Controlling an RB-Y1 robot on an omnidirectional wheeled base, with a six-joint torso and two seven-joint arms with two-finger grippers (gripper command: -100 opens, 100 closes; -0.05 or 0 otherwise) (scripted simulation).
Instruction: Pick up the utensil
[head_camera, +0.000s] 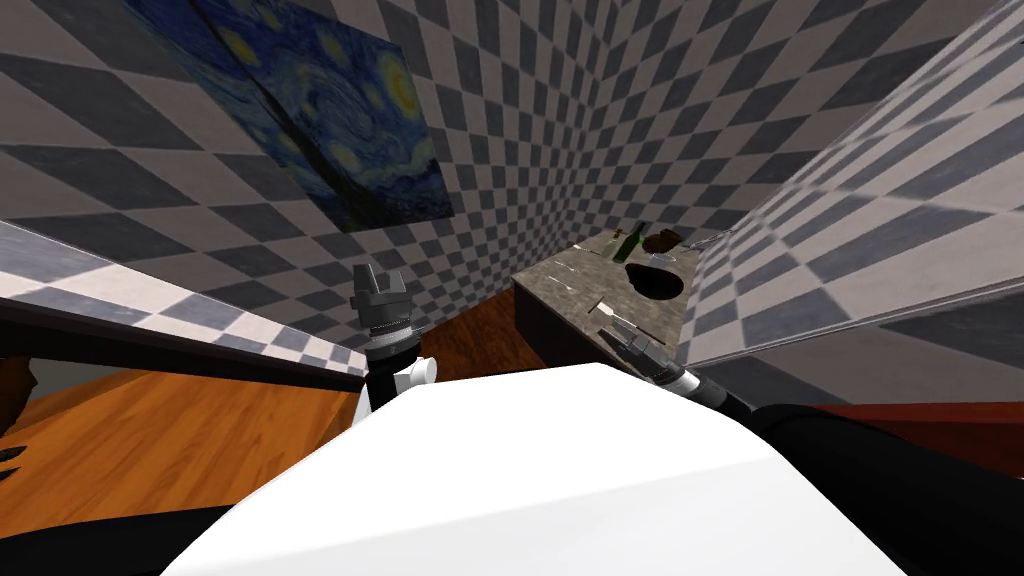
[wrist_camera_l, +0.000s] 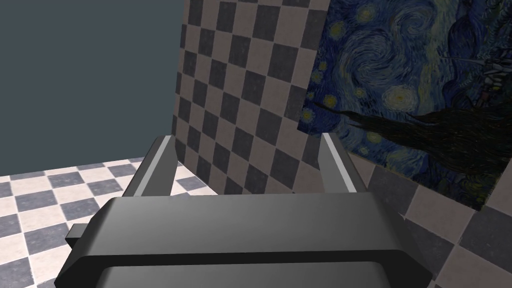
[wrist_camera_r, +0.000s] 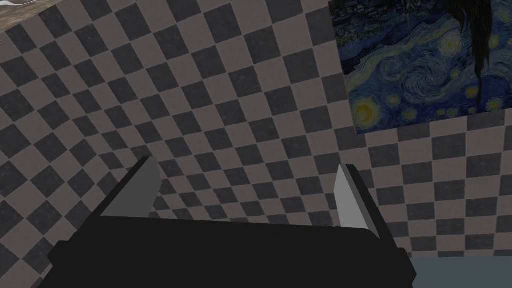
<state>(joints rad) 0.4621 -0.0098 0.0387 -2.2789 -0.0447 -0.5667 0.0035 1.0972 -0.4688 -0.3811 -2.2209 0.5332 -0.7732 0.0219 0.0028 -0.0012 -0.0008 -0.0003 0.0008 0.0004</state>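
1. A blue, swirling night-sky painting (head_camera: 330, 110) hangs on the grey chequered wall (head_camera: 520, 150).
2. A counter with a mottled stone top (head_camera: 562, 277) stands against that wall, on a wooden floor (head_camera: 150, 450).
3. A green bottle (head_camera: 628, 243) stands upright at the counter's far end.
4. A round dark dish (head_camera: 655, 281) lies on the top, near the bottle.
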